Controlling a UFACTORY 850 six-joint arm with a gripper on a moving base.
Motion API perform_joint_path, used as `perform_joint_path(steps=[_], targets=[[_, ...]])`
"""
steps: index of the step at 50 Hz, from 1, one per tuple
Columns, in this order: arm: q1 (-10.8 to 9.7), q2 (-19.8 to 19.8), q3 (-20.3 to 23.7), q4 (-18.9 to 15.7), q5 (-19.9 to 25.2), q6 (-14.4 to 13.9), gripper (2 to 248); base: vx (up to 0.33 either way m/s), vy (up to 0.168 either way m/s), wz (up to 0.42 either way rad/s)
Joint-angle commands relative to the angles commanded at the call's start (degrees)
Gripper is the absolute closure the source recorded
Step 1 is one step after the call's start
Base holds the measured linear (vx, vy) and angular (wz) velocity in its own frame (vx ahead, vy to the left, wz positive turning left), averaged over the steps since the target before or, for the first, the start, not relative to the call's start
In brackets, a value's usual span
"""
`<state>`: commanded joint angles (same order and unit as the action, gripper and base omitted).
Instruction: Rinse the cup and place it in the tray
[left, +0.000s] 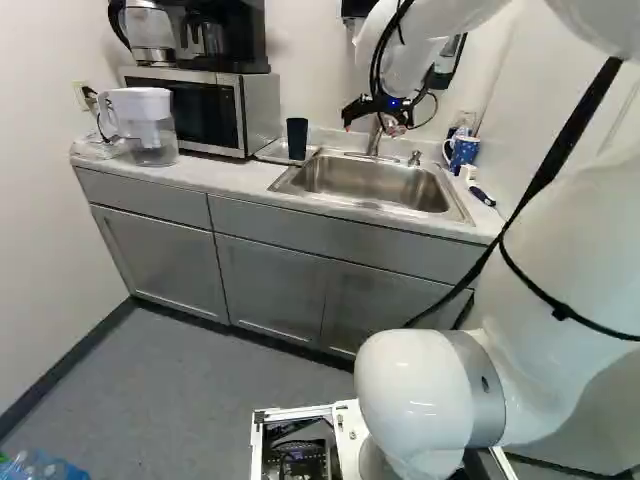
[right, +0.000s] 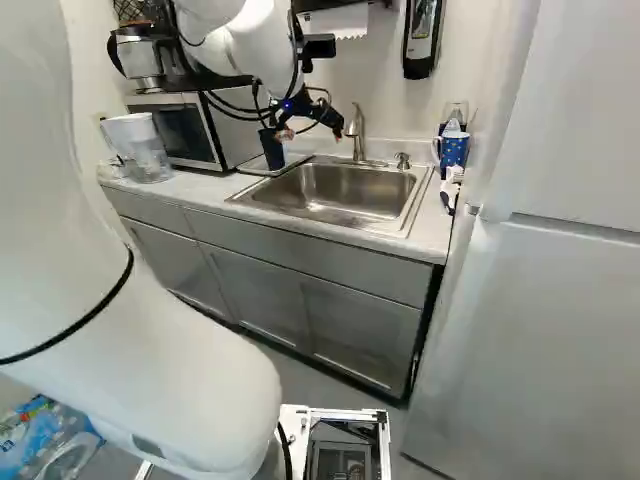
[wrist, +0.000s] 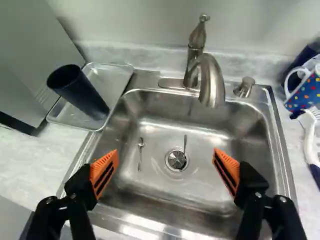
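1. Surface (wrist: 20, 152): lies below the hand (right: 312, 130) and reaches out to both sides of it, pale and lightly veined.
2. Sink (wrist: 200, 130): opens ahead of and below the hand, set into the surface, steel.
3. Microwave (left: 210, 110): sits to the left of the hand, past the tray (wrist: 109, 75).
4. Pitcher (left: 155, 130): stands farther left of the hand, in front of the microwave.
5. Tray: rests ahead and to the left of the hand, just beside the sink, shallow and shiny.
6. Hand: hangs released above the sink, holds nothing, keeps its orange-padded fingers (wrist: 104, 172) wide apart.
7. Faucet (wrist: 212, 82): rises ahead of the hand, behind the basin, and curves its spout over it.
8. Cup (wrist: 82, 95): stands upright in the tray, ahead and left of the hand, well apart from the fingers, dark blue and tall.
9. Mug (wrist: 306, 95): stands to the right of the hand, beyond the sink, blue and dotted.
10. Soap pump (wrist: 245, 87): stands ahead and right of the hand, near the faucet.
11. Small spoon (wrist: 140, 154): lies in the basin ahead of the hand, left of the drain (wrist: 176, 161).
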<state>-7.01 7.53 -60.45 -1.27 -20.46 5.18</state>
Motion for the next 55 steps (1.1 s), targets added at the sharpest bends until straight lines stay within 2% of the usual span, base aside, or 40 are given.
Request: perform_joint_path(steps=[7,23,55], targets=[[-1.02,1.65,1.53,0.0,-1.83,0.0,3,0.0,0.0,0.0],[-3.14,4.16,3.79,0.0,-1.84,0.0,3,0.0,0.0,0.0],[-3.15,4.18,3.81,0.0,-1.84,0.0,3,0.0,0.0,0.0]])
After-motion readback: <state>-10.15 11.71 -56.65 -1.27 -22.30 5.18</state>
